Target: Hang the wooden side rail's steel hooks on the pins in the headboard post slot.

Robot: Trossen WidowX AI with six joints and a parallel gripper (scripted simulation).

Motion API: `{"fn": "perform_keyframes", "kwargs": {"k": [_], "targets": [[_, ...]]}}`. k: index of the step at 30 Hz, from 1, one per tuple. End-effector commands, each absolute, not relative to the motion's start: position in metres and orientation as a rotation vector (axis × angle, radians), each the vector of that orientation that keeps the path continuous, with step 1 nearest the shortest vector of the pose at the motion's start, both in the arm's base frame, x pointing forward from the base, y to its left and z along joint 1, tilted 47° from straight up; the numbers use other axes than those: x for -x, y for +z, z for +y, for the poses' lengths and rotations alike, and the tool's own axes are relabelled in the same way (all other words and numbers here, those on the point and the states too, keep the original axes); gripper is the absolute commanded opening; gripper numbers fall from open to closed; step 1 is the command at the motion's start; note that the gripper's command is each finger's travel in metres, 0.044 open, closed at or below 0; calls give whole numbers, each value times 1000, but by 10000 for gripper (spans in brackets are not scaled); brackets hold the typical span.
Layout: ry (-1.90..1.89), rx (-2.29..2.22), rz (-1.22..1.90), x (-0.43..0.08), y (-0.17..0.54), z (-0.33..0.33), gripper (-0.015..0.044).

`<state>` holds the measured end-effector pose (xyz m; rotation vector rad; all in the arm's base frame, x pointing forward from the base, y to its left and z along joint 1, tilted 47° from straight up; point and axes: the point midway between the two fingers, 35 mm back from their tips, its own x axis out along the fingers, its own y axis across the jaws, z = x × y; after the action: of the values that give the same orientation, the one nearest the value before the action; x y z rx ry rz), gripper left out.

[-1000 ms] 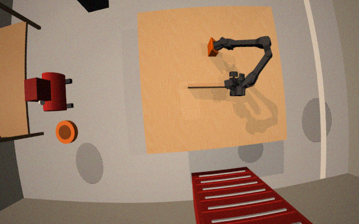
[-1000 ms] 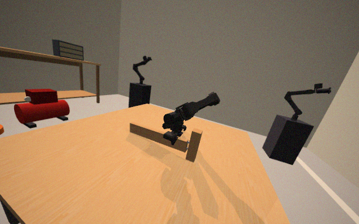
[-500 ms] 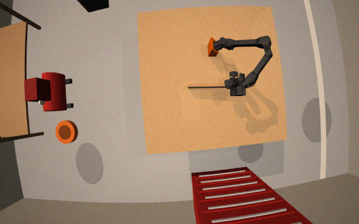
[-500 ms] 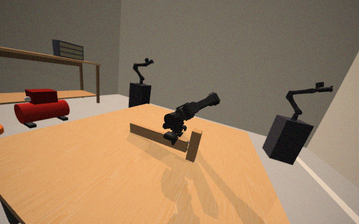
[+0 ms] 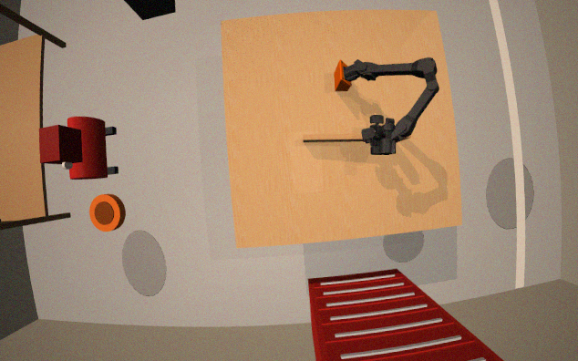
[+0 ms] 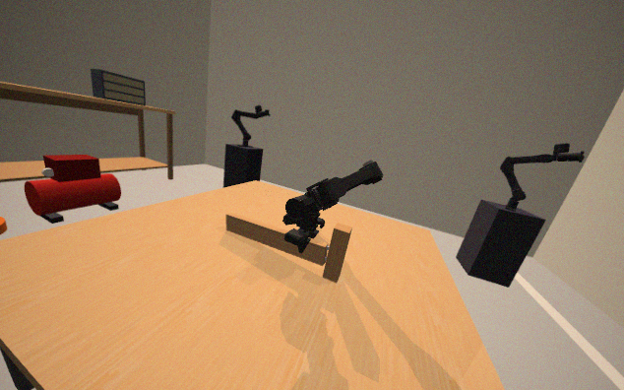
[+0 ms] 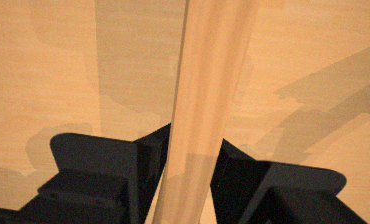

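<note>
The wooden side rail [image 5: 333, 140] [image 6: 256, 233] [image 7: 206, 75] stands on edge, its far end low at the table top. Its near end is raised above the foot of the headboard post [image 6: 338, 253], with a narrow gap between them. Small steel hooks [image 6: 327, 252] show in that gap. The post's slot and pins are hidden, so I cannot tell whether the hooks sit on the pins. My gripper [image 6: 302, 242] [image 7: 189, 128] is shut on the rail near its hook end, one finger on each side. In the top view the arm hides the post.
The table [image 5: 269, 196] [image 6: 138, 295] carries everything. An orange block [image 5: 342, 78] is at the arm's other end in the top view. Off the table are a red compressor [image 5: 88, 148] [image 6: 76, 194], a red slatted unit [image 5: 374, 298] and two other arms on dark pedestals [image 6: 499, 243] [image 6: 242, 164].
</note>
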<state>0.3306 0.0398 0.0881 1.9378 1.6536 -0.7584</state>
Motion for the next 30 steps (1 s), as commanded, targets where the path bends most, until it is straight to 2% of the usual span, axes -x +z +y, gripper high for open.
{"fn": "perform_keyframes", "kwargs": {"k": [1, 30], "targets": [[-750, -1945, 1641, -332, 93, 39, 0], [-750, -1945, 1641, -331, 96, 41, 0]]}}
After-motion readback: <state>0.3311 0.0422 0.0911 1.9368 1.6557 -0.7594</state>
